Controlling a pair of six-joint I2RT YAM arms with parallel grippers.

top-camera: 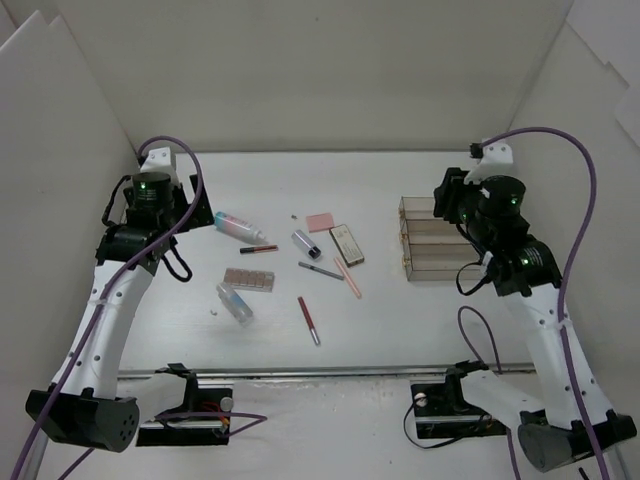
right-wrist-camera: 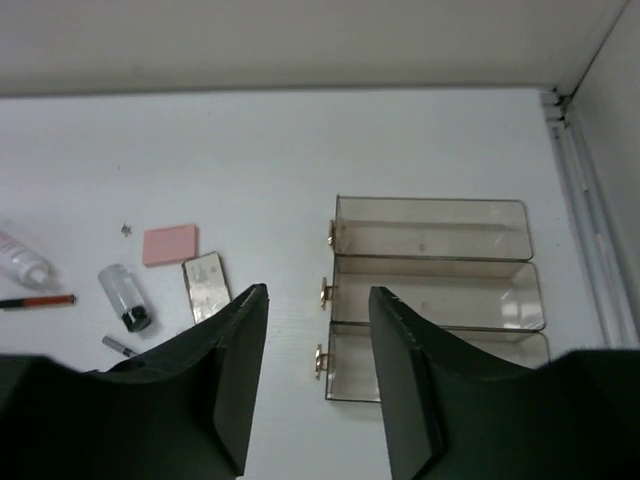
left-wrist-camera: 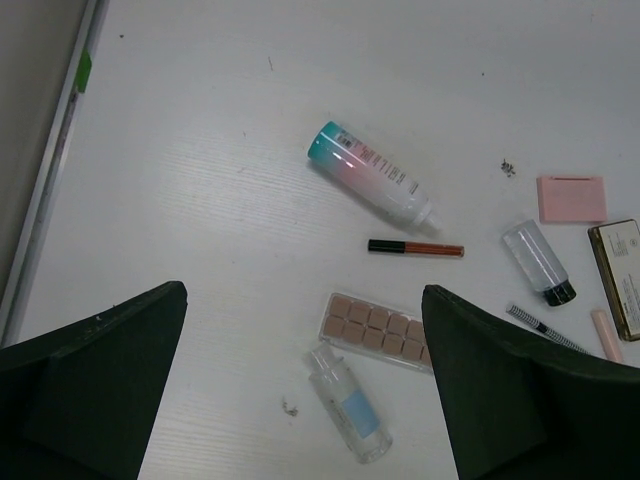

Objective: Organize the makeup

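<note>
The makeup lies loose on the white table. A pink bottle with teal cap [top-camera: 238, 227] [left-wrist-camera: 372, 178], a red lip pencil [left-wrist-camera: 415, 247], a brown palette [top-camera: 249, 279] [left-wrist-camera: 375, 330] and a clear bottle with blue label [top-camera: 235, 302] [left-wrist-camera: 350, 405] lie below my left gripper [top-camera: 190, 212] [left-wrist-camera: 303, 290], which is open, empty and raised. Further right are a small black-capped bottle [top-camera: 306, 244], a pink square [top-camera: 320, 222] [right-wrist-camera: 170, 244], a compact [top-camera: 346, 244] [right-wrist-camera: 206, 285], and grey [top-camera: 320, 270], pink [top-camera: 348, 277] and red [top-camera: 308, 320] pencils. My right gripper [top-camera: 447, 205] [right-wrist-camera: 318, 292] is partly closed and empty.
A clear acrylic tiered box [top-camera: 437, 240] [right-wrist-camera: 430, 202] with gold knobs stands at the right, below my right gripper, its trays empty. White walls enclose the table on the left, back and right. A metal rail [top-camera: 320, 372] runs along the near edge.
</note>
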